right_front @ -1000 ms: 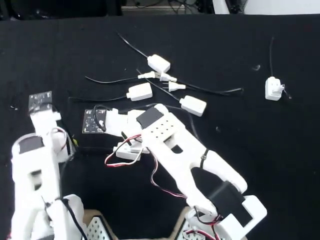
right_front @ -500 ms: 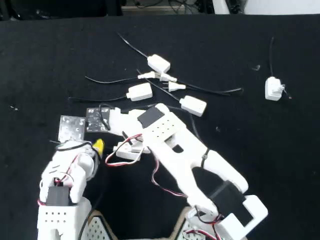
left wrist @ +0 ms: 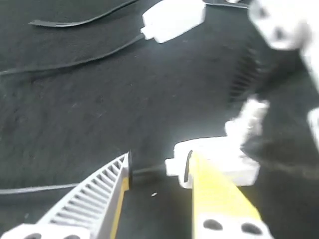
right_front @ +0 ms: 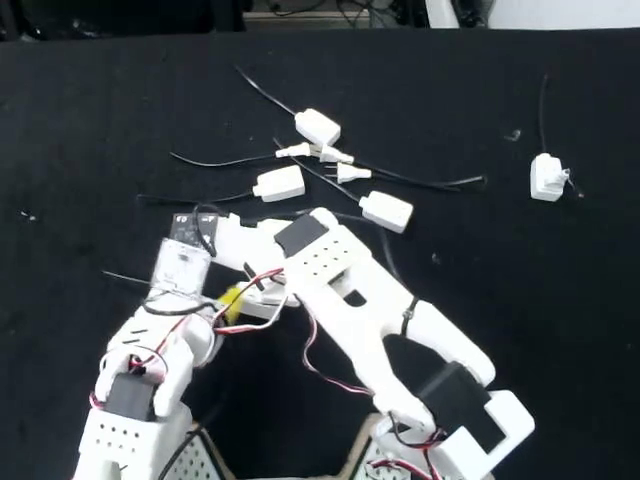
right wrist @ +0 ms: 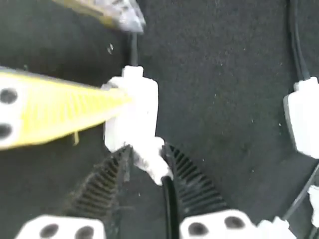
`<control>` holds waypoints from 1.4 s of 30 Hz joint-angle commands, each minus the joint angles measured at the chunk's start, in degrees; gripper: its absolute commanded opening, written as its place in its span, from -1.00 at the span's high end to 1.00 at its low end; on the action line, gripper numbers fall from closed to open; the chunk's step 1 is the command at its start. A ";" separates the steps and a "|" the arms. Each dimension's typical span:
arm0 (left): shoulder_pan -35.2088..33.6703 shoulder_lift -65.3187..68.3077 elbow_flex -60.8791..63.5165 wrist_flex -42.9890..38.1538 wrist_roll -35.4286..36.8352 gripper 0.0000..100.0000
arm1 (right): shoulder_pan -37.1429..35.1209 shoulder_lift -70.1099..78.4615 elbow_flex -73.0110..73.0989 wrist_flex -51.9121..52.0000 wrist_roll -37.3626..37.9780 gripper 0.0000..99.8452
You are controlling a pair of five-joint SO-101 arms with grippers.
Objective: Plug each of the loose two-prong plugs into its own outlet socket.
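Observation:
A white socket block lies on the black table, seen from above as a white block under the right arm. My right gripper has its black fingers shut on a white plug at one end of the block. My left gripper is open beside the block, and its yellow finger touches the block's side. From above, the left gripper sits just left of the block. Loose white plugs lie farther back with their black cords.
Another white plug lies apart at the far right. Three small pronged pieces sit among crossing black cords in the middle back. The right arm's white links span the table's centre. A dark square plate sits near the left gripper.
My left arm has swung from the far left toward the centre, bringing its yellow finger up against the white block. The right arm has not moved.

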State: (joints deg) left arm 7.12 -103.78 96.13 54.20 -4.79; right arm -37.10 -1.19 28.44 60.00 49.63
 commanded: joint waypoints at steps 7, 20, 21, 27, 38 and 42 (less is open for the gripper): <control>-15.52 -0.79 -1.80 0.18 19.87 0.60 | -0.26 0.40 1.89 -1.14 -0.09 0.98; -5.76 -0.26 1.10 -2.37 26.11 0.55 | -0.26 0.31 1.89 -1.05 -0.18 0.98; -6.99 -0.26 1.10 -2.29 26.55 0.55 | -0.18 0.31 1.89 -1.05 -0.18 0.98; -13.49 -0.26 1.10 -1.93 26.02 0.55 | -0.26 0.31 1.89 -1.05 -0.18 0.98; -13.58 7.47 -3.47 -2.73 21.45 0.55 | -0.35 0.31 1.89 0.88 -0.97 0.98; -13.49 15.65 -7.34 -3.87 21.98 0.55 | -0.26 0.31 1.80 0.09 -1.76 0.98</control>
State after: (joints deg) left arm -6.24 -95.16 94.55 52.00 17.63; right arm -37.10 -1.19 28.44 60.35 48.40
